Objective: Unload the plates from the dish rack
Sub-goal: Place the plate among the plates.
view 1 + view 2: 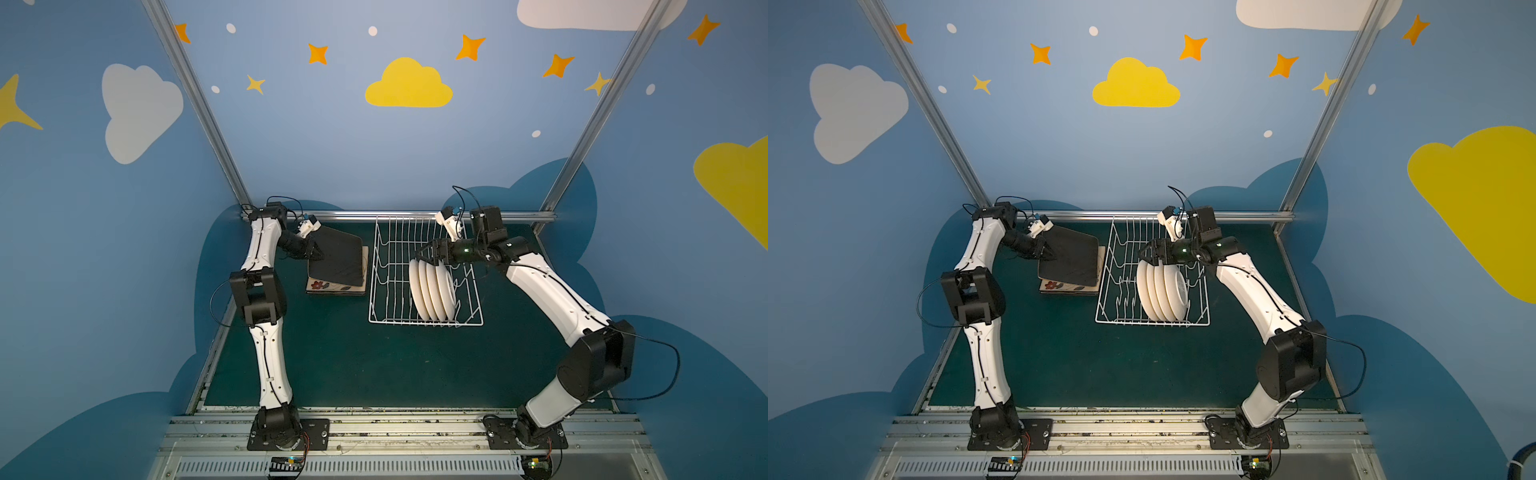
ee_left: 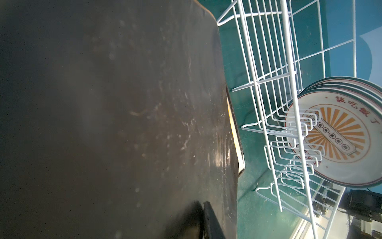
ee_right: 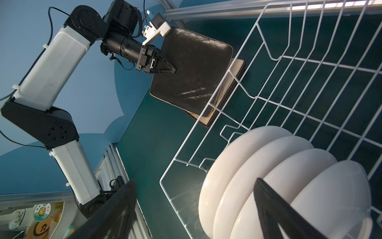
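The white wire dish rack (image 1: 424,323) (image 1: 1152,323) stands on the green mat. Several round white plates (image 1: 430,291) (image 1: 1163,291) (image 3: 258,175) stand upright in it, and the left wrist view shows a printed face (image 2: 341,140). My right gripper (image 1: 424,255) (image 1: 1148,255) (image 3: 194,181) hovers open over their far top edges, holding nothing. Left of the rack, my left gripper (image 1: 318,252) (image 1: 1050,253) (image 3: 173,70) (image 2: 203,204) is shut on a black-backed square plate (image 1: 338,259) (image 1: 1071,259) (image 3: 192,68) (image 2: 124,103). That plate tilts over a flat stack with a cream flowered face (image 1: 332,286) (image 1: 1065,286).
A metal rail (image 1: 399,216) runs along the back edge just behind the rack. Blue walls close in both sides. Bare green mat (image 1: 374,365) lies in front of the rack, up to the arm bases' rails (image 1: 395,419).
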Robot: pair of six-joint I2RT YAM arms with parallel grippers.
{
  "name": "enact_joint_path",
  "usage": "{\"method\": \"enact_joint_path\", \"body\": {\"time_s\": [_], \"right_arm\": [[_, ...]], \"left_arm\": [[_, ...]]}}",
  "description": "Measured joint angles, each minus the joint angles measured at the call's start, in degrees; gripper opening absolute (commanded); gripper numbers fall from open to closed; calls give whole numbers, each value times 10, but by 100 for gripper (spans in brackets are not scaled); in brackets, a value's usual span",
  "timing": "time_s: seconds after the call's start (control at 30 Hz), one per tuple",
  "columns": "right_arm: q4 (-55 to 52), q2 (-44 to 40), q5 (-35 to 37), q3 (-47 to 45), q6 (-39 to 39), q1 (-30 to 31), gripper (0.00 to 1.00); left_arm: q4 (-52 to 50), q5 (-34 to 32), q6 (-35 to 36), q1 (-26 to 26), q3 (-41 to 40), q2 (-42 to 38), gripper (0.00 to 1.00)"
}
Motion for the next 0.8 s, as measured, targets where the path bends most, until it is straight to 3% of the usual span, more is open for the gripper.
{"method": "enact_joint_path", "body": {"time_s": [0.6,0.8], "right_arm": [[-2,7,-4,18,8,10,88],[-12,11,-3,18,8,16,88]], "left_arm": [[-34,23,12,7,13,25,3],[-42,23,13,6,12,26,9]]}}
